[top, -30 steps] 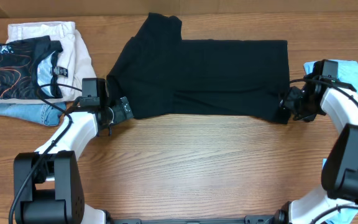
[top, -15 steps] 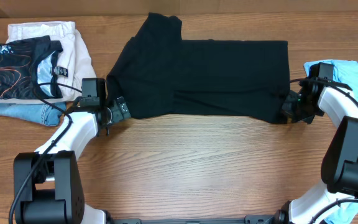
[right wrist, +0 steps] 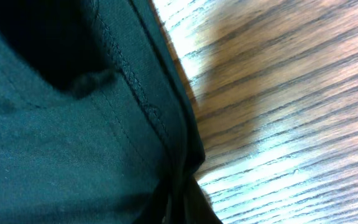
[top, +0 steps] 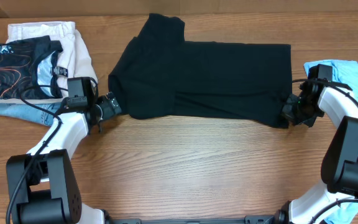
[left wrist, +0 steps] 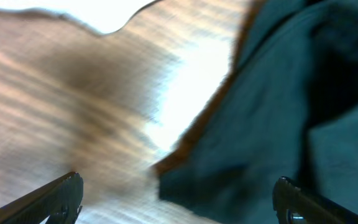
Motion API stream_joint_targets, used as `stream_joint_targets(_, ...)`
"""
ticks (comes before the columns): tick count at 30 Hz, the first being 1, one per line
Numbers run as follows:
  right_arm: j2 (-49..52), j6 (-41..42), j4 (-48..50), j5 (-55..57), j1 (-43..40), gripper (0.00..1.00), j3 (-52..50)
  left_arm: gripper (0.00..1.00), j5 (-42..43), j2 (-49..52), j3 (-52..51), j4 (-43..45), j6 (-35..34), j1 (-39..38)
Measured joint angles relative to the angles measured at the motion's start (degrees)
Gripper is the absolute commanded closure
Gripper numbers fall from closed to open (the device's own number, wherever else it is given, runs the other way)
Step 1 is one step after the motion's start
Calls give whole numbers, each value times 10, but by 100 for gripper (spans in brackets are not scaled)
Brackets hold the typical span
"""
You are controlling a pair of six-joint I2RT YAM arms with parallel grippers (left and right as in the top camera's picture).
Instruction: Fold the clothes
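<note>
Overhead, the clothes (top: 204,78) lie spread on the desk (top: 197,168); from the left wrist, the left gripper (left wrist: 176,199) gapes wide and empty beside their edge; from the right wrist, the right gripper (top: 288,113) clamps tight on their hem.

Looks like a robotics lab bench rather than a home: bare wood-grain table (top: 191,162), left arm (top: 61,134) and right arm (top: 347,118) mounted at its near edge, a black garment (top: 216,74) spread flat, pile of folded clothes (top: 79,53) set to one side.
</note>
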Motion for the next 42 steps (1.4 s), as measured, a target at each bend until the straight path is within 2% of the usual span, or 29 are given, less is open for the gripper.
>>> stream_joint_targets(5,0,0,0,0,0,96,0,1,52,0,0,40,0,0)
stream_joint_targets(9,0,0,0,0,0,96,0,13,72,0,0,32,2,0)
stream_joint_targets(12,0,0,-2,0,0,96,0,12,75,0,0,9,7,0)
stream_joint_targets(14,0,0,-3,0,0,96,0,7,75,4,0,5,10,0)
stream_joint_targets(16,0,0,-4,0,0,96,0,8,76,13,0,8,10,0)
stream_joint_targets(19,0,0,-8,1,0,96,0,24,77,31,1,19,11,0)
stream_joint_targets(20,0,0,-10,0,0,96,0,32,78,33,2,22,10,0)
stream_joint_targets(21,0,0,-12,1,0,96,0,46,78,36,3,22,12,0)
stream_joint_targets(22,0,0,-15,0,0,96,0,67,78,38,4,21,11,0)
stream_joint_targets(23,0,0,-17,1,0,96,0,83,78,41,4,20,12,0)
stream_joint_targets(24,0,0,-19,2,0,96,0,94,78,43,4,14,13,0)
stream_joint_targets(25,0,0,-21,2,0,96,0,96,78,45,4,9,12,0)
stream_joint_targets(33,0,9,-63,4,-1,96,0,96,69,47,18,-57,12,4)
stream_joint_targets(42,0,24,-156,-3,-18,96,0,96,37,24,26,-208,8,63)
